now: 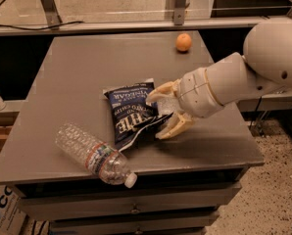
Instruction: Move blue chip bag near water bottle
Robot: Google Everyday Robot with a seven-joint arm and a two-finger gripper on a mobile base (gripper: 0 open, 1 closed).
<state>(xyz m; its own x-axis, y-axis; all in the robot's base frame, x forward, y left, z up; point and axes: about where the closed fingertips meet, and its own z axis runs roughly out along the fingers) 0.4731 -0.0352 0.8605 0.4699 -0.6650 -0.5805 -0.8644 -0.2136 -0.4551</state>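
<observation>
The blue chip bag (130, 115) lies flat on the grey table (87, 62), near the front middle. Its lower end touches or nearly touches the water bottle (94, 154). The bottle lies on its side at the front left, with its white cap pointing toward the front edge. My gripper (162, 113) is at the bag's right edge, low over the table. Its cream fingers (159, 93) are spread apart, one above and one below the bag's right side. The white arm reaches in from the right.
An orange (183, 42) sits at the back right of the table. A metal rail and posts (175, 13) run behind the table. Drawer fronts (136, 207) are below the front edge. A cardboard box (1, 209) stands on the floor at the lower left.
</observation>
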